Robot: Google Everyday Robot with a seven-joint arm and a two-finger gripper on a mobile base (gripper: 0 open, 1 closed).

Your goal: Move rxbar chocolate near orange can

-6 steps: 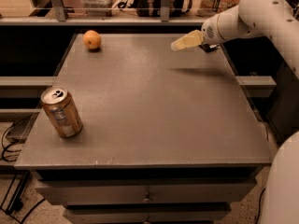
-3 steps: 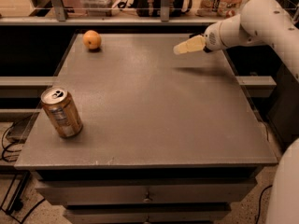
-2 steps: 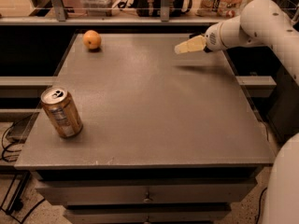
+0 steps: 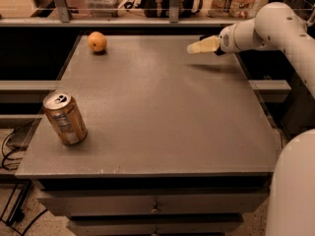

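The orange can [image 4: 64,118] stands upright near the table's front left corner, copper-coloured with a silver top and pull tab. My gripper [image 4: 198,46] hovers above the back right part of the table, pointing left, far from the can. The white arm [image 4: 268,31] reaches in from the right. The rxbar chocolate shows partly, as a dark thing just behind the gripper at the table's back right.
A round orange fruit [image 4: 97,41] lies at the back left of the grey table [image 4: 162,107]. A shelf with boxes and clutter runs behind the table. The robot's white body [image 4: 295,191] fills the lower right. Drawers sit below the front edge.
The gripper has shifted only slightly, staying above the table's back right. The can and the fruit have not moved.
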